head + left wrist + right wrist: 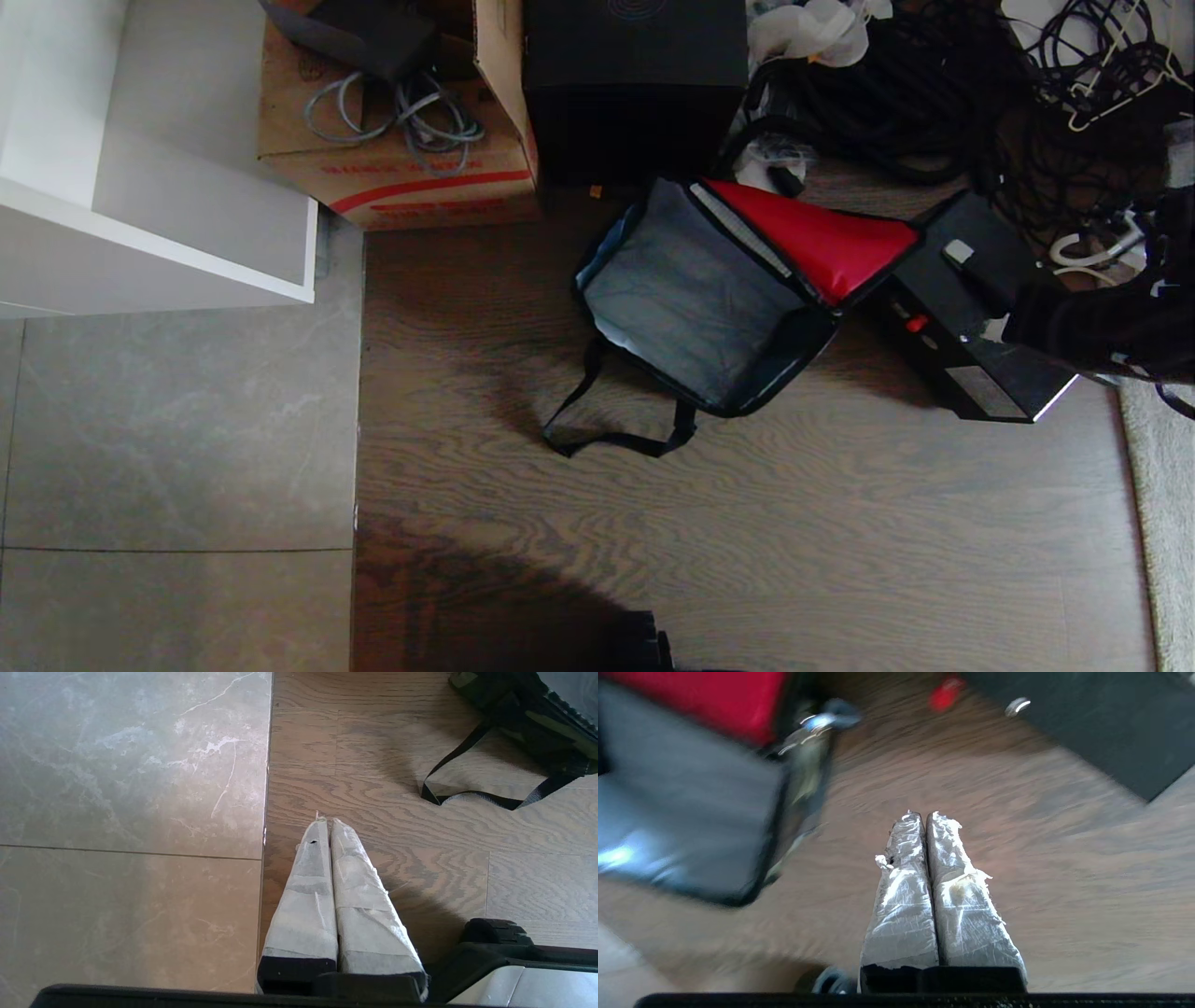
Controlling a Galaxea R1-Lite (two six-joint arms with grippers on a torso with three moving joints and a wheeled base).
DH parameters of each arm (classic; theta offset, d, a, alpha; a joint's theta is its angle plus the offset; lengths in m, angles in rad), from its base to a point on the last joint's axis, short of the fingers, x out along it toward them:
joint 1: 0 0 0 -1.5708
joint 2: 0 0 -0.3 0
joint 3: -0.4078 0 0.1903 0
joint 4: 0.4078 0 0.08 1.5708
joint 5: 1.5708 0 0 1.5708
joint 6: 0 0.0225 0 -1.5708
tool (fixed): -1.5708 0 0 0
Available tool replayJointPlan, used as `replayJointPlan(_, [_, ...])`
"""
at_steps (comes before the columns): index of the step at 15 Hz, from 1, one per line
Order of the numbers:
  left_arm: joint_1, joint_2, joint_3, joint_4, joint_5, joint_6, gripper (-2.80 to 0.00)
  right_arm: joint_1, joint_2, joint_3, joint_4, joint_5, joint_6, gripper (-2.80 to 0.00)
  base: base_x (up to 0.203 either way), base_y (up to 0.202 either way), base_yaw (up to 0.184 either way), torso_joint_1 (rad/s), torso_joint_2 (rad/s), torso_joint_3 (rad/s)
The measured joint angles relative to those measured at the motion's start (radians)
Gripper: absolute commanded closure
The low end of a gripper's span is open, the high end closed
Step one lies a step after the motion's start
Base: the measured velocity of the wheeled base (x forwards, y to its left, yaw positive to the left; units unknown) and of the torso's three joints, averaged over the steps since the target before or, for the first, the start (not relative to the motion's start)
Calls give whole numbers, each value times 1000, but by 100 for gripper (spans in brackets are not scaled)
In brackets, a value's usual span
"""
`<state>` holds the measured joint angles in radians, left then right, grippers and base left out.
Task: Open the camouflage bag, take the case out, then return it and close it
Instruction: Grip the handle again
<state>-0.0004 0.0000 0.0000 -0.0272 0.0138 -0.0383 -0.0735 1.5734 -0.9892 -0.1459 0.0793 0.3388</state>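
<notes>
While camouflage bag [695,299] gapes, case [971,317] apparently just beside

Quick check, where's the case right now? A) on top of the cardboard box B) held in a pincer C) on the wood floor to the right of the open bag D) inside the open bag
C: the case lies on the wood floor beside the camouflage bag, whose grey-lined compartment is open and empty.
</notes>
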Motion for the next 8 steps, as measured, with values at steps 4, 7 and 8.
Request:
replayJointPlan(4, [0,0,0,0,0,1,0,-65,136,-29,-191,10,-155,0,0,0,0,0,0,0])
replayJointPlan(7, [0,0,0,0,0,0,0,-91,171,1,-214,137,-188,-280,0,0,0,0,0,0])
replayJointPlan(8, [0,0,0,0,-1,0,0,-97,168,16,-211,190,-190,-280,0,0,0,0,0,0])
